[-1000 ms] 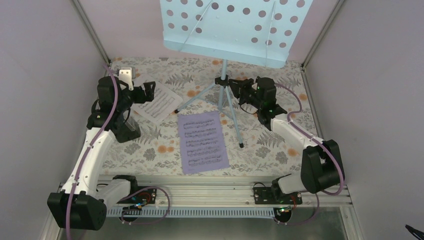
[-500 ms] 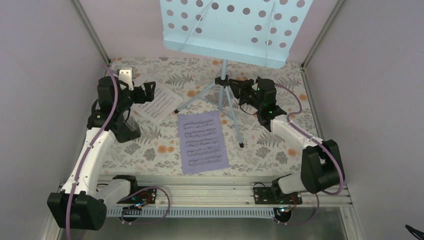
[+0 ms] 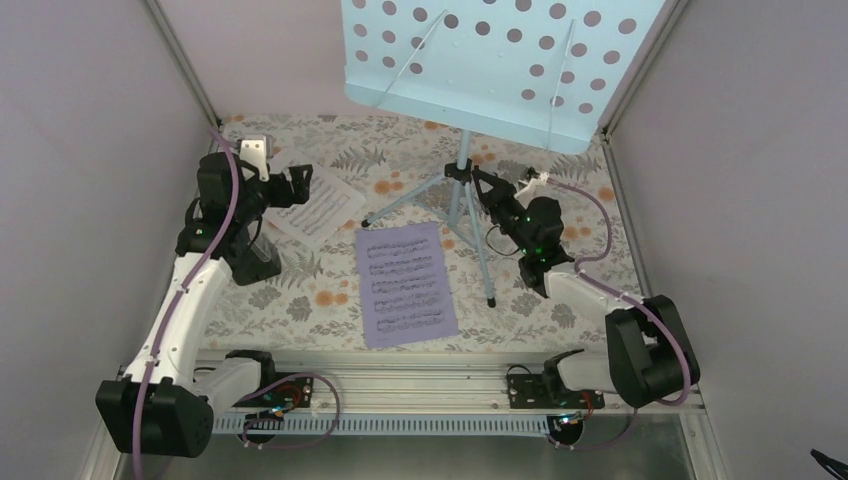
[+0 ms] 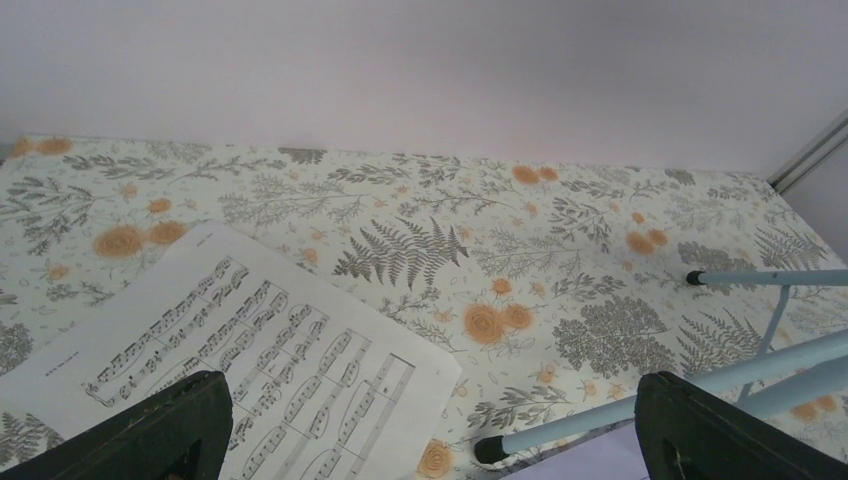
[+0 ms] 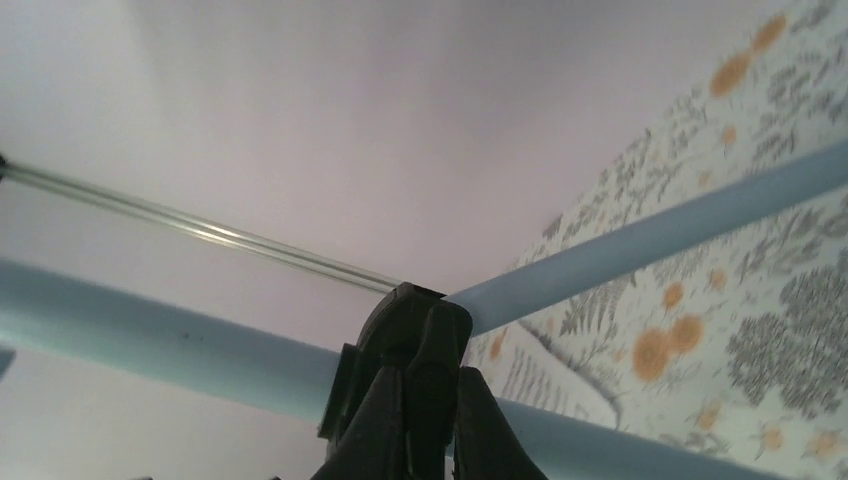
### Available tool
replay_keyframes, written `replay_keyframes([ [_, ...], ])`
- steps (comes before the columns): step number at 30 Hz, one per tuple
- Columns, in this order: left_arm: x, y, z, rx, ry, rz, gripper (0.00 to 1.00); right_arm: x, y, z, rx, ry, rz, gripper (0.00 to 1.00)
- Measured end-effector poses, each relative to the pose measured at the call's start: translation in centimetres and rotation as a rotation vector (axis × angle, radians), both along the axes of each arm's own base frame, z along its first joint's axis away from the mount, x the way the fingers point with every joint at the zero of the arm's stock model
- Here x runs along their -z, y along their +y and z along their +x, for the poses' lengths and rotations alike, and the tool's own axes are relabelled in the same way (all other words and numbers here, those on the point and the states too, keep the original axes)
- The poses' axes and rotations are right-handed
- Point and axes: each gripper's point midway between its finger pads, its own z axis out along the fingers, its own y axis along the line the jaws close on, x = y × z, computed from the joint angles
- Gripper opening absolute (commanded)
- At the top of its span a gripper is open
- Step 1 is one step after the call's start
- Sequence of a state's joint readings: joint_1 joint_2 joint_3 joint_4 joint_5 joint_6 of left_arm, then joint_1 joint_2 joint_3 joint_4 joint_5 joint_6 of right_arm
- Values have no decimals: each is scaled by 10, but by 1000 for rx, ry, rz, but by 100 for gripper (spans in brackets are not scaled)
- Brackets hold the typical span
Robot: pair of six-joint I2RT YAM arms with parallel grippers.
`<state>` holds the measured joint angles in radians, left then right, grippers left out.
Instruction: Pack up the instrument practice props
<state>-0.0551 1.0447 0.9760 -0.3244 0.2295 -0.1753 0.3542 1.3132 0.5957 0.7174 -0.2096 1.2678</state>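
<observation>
From above, the music stand [image 3: 480, 90] stands toward the back of the floral tabletop [image 3: 300, 300]. Its hole-dotted tray reaches close to the metal post in the right rear corner. One foot ends near the right edge of the lavender sheet [image 3: 405, 285], which lies flat at mid-tabletop with its front edge almost at the rail [image 3: 420, 385]. A white sheet of music [image 3: 318, 205] lies at the left rear, near the left wall. The right arm stretches back from its base. The right tool [image 3: 478, 182] is at the black collar where the legs meet the pole. The left arm is folded upward along the left side, and the left tool [image 3: 290, 185] hangs over the white sheet's near corner. A small black wedge-shaped box [image 3: 258, 262] seems to sit beside that arm, partly hidden by it.

In the left wrist view, the left tool [image 4: 430, 400] has its two fingers spread wide with nothing between them. The white sheet [image 4: 260, 370] lies below it. Two stand legs [image 4: 700, 385] come in from the right, one black foot resting just beside the sheet's corner. A sliver of the lavender sheet [image 4: 575, 468] shows at the bottom edge. Open cloth runs back to the plain wall.

In the right wrist view, the right tool [image 5: 425, 380] has its fingers drawn together, pinching the stand's black collar. Light blue tubes [image 5: 650, 240] branch away on both sides. The pale wall fills most of the view, with the flowered tabletop [image 5: 770, 330] at the right.
</observation>
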Motion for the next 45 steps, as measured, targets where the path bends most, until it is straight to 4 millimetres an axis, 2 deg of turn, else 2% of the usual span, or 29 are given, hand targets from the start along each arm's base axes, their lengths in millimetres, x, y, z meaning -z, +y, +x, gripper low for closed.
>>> replay_keyframes([
  [5,5,0,3,2,13,5,100,1,-7,-12,23,-204,-125,4],
  [11,10,0,5,2,26,9,100,3,-4,-20,21,-412,-225,4],
  [13,10,0,5,1,26,9,100,3,-5,-24,25,-453,-248,7],
  [14,10,1,6,-2,26,11,100,3,-5,-25,25,-466,-263,12],
  [15,10,1,6,-4,26,12,100,3,-5,-27,27,-476,-278,21],
  [17,10,2,6,-8,26,15,100,2,-6,-28,30,-488,-322,40],
  [19,10,2,6,-7,26,16,100,-8,-9,-32,43,-523,-362,61],
  [20,11,2,6,-7,27,16,100,-17,-12,-35,56,-546,-369,68],
  [22,11,2,6,-8,26,16,100,-35,-19,-42,82,-595,-380,73],
  [25,11,2,6,-8,27,16,100,-57,-34,-50,129,-656,-393,72],
  [28,11,2,6,-8,27,16,100,-56,-40,-44,111,-645,-436,71],
  [32,12,2,7,-8,30,17,100,-54,-31,-23,0,-604,-484,65],
  [35,12,2,7,-10,31,17,100,-53,-18,-17,-111,-589,-500,61],
  [40,12,2,7,-10,31,18,100,-30,-8,-16,-261,-515,-519,51],
  [45,12,2,7,-10,32,18,100,1,-10,-16,-370,-422,-510,49],
])
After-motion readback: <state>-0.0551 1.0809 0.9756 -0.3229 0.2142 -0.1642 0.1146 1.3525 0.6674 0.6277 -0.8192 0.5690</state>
